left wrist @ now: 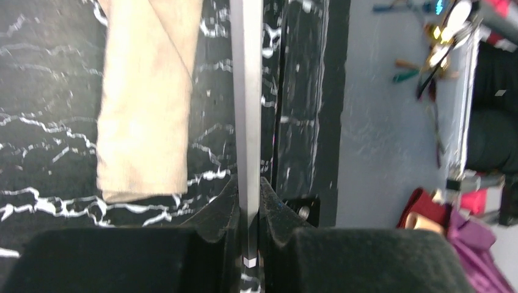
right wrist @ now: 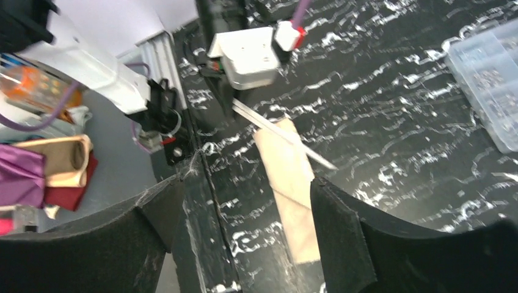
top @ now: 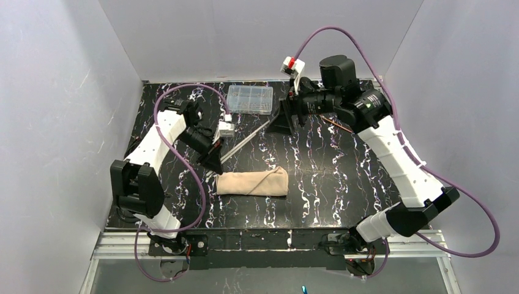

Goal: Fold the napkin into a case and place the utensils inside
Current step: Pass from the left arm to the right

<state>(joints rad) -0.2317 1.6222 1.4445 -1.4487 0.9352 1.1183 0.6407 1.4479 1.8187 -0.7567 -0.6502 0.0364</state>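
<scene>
Steel-grey utensil (top: 245,141) clamped in my left gripper (top: 215,163), slanting far-right; case (top: 252,182) just nearward, lengthwise along worktop's near edge; right gripper (right wrist: 244,184) agape.

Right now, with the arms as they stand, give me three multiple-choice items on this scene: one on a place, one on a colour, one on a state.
1. The clear plastic box sits: A at the far side of the table; B at its near edge; C on the floor.
2. The folded napkin is: A blue; B beige; C green.
3. The left gripper is: A open and empty; B shut on a cable; C shut on a long utensil.
Key: 1 A, the top view shows it at the far edge. 2 B, it is tan in every view. 3 C, its wrist view shows it clamped on the shaft.
</scene>
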